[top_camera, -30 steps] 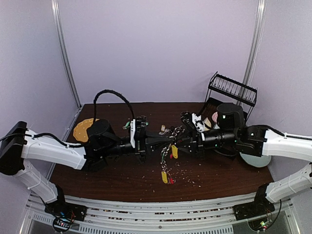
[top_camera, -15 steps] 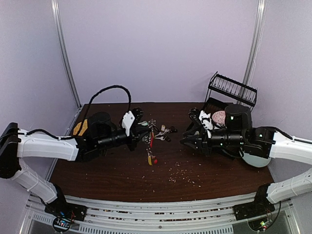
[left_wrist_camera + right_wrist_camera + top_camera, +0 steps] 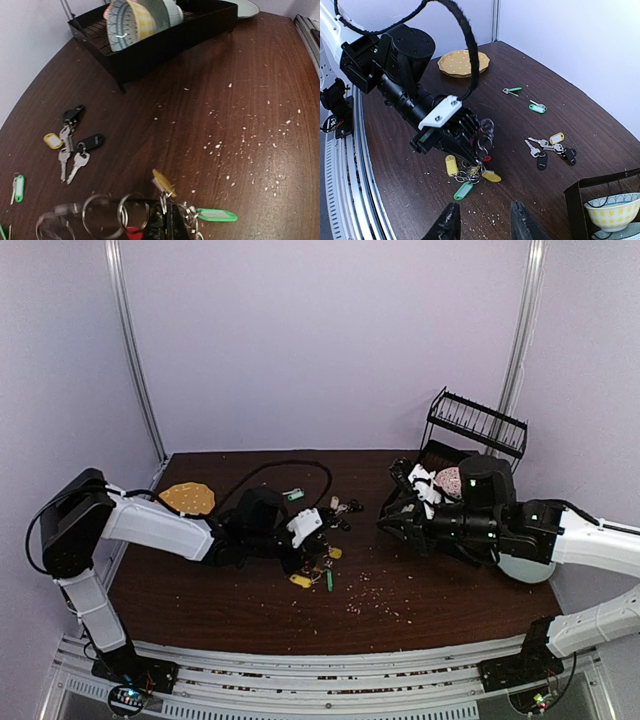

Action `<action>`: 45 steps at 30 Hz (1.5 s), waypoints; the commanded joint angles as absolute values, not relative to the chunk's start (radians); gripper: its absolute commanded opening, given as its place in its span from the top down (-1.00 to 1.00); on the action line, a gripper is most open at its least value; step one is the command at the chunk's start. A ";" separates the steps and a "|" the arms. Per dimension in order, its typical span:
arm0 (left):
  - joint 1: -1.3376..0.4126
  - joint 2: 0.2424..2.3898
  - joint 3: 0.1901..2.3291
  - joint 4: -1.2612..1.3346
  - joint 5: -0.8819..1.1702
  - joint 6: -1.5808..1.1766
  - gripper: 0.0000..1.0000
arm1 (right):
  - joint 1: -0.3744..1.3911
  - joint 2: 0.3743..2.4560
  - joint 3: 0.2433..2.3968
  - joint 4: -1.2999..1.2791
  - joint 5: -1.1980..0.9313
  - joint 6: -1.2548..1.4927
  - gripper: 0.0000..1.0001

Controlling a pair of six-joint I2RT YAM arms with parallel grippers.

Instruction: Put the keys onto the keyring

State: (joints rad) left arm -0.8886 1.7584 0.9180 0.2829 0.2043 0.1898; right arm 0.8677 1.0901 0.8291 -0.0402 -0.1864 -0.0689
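My left gripper (image 3: 308, 558) is low over the table, shut on the keyring (image 3: 485, 159), a bunch of silver loops with a red bit (image 3: 132, 230). Keys hang from it with a yellow tag (image 3: 451, 165), a green tag (image 3: 463, 190) and another yellow tag (image 3: 491, 176), all lying on the wood. My right gripper (image 3: 485, 220) stands open and empty, well to the right of the bunch (image 3: 388, 515). Loose keys lie further back: two with green tags (image 3: 536, 107) (image 3: 512, 90) and a black-headed bunch (image 3: 552, 145).
A black dish rack (image 3: 470, 430) holding a patterned bowl (image 3: 125, 22) stands at the back right. A yellow plate (image 3: 187, 498) lies at the back left, a pale plate (image 3: 525, 568) under the right arm. Crumbs (image 3: 250, 145) dot the wood.
The two grippers met mid-table around the keyring. The right one let go, opened and drew back right. The left one carried the keyring left and down to the table.
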 commanded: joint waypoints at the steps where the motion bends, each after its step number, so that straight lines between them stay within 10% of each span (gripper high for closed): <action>1: -0.927 1.853 0.992 0.232 0.267 0.214 0.97 | 0.853 1.068 0.830 -0.066 -0.105 -0.028 0.24; 6: -0.930 1.859 1.014 0.300 0.192 0.124 0.05 | 0.810 1.071 0.840 -0.099 -0.025 0.037 0.10; 11: -0.882 1.748 1.001 0.348 0.090 -0.036 -0.41 | 0.734 1.052 0.830 -0.099 0.055 0.120 -0.21; 22: -0.483 1.453 0.851 0.215 -0.272 -0.258 -0.51 | 0.352 0.916 0.673 0.068 0.368 0.337 -0.97; 31: -0.284 1.311 0.546 0.586 -0.593 -0.169 -0.61 | 0.208 0.982 0.440 0.377 0.571 0.363 -1.00; 45: -0.219 1.420 0.449 0.947 -0.445 -0.026 -0.65 | 0.183 1.223 0.444 0.506 0.687 0.406 -1.00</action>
